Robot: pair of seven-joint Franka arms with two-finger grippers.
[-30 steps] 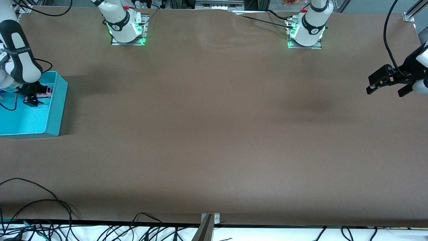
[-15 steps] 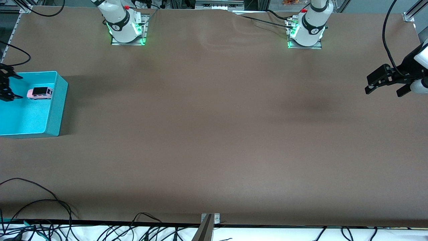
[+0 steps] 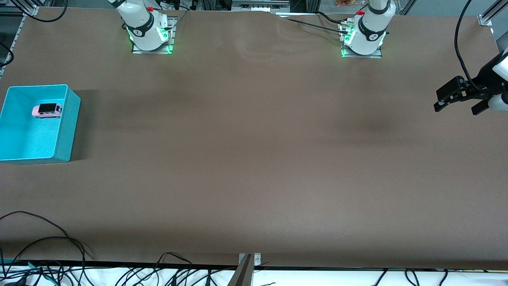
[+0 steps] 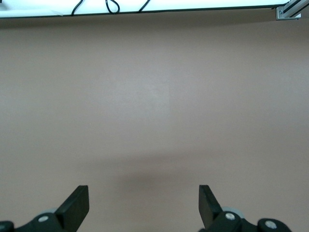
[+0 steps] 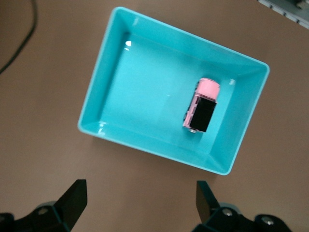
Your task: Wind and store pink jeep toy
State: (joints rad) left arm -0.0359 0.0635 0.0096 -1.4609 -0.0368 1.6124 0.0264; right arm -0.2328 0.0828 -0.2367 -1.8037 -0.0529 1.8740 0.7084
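The pink jeep toy (image 3: 47, 110) with its black roof lies in the turquoise bin (image 3: 67, 131) at the right arm's end of the table, close to the bin wall farthest from the front camera. In the right wrist view the jeep (image 5: 202, 112) rests by one wall of the bin (image 5: 96, 96). My right gripper (image 5: 140, 200) is open and empty, high over bare table beside the bin, and is out of the front view. My left gripper (image 3: 456, 107) is open and empty and waits over the left arm's end of the table; the left wrist view shows it (image 4: 143, 205) over bare table.
Both arm bases (image 3: 150, 31) (image 3: 363, 37) stand along the table edge farthest from the front camera. Loose black cables (image 3: 47, 246) and a metal bracket (image 3: 249, 260) lie at the edge nearest the front camera. The brown table (image 3: 254, 159) spreads between the bin and the left gripper.
My right gripper has let go of the jeep in the bin, then risen and pulled away out of the front view. The jeep stays in the bin. The left arm has barely moved.
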